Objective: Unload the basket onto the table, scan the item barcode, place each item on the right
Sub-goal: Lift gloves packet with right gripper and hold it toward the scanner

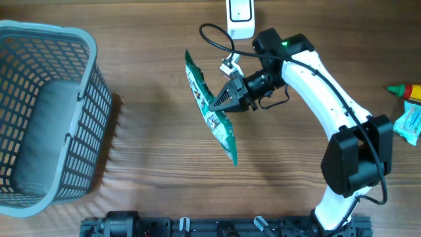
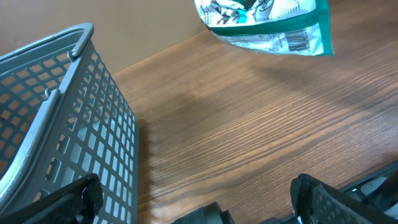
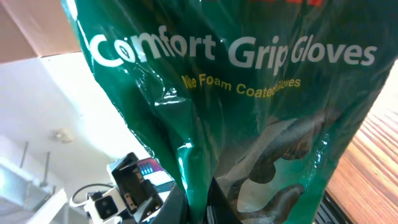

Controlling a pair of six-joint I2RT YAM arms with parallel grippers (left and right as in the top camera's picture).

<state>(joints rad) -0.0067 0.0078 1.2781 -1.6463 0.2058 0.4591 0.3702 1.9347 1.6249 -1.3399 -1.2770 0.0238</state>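
The item is a green packet of gloves [image 1: 212,108] with white printing, held on edge above the table's middle by my right gripper [image 1: 222,101], which is shut on it. The right wrist view is filled by the packet's green front [image 3: 249,93], pinched between the right gripper's jaws [image 3: 200,208] at the bottom. In the left wrist view the packet [image 2: 267,22] hangs at the top, its barcode [image 2: 298,41] facing this camera. A white scanner [image 1: 241,16] stands at the table's far edge, just behind the packet. My left gripper [image 2: 199,202] is open, well above bare wood, holding nothing.
A grey plastic basket [image 1: 72,131] stands at the left, close beside the left gripper [image 2: 62,130]. At the right edge lie a yellow bottle with a green cap [image 1: 404,91] and a teal packet [image 1: 409,124]. A black cable loops above the right arm.
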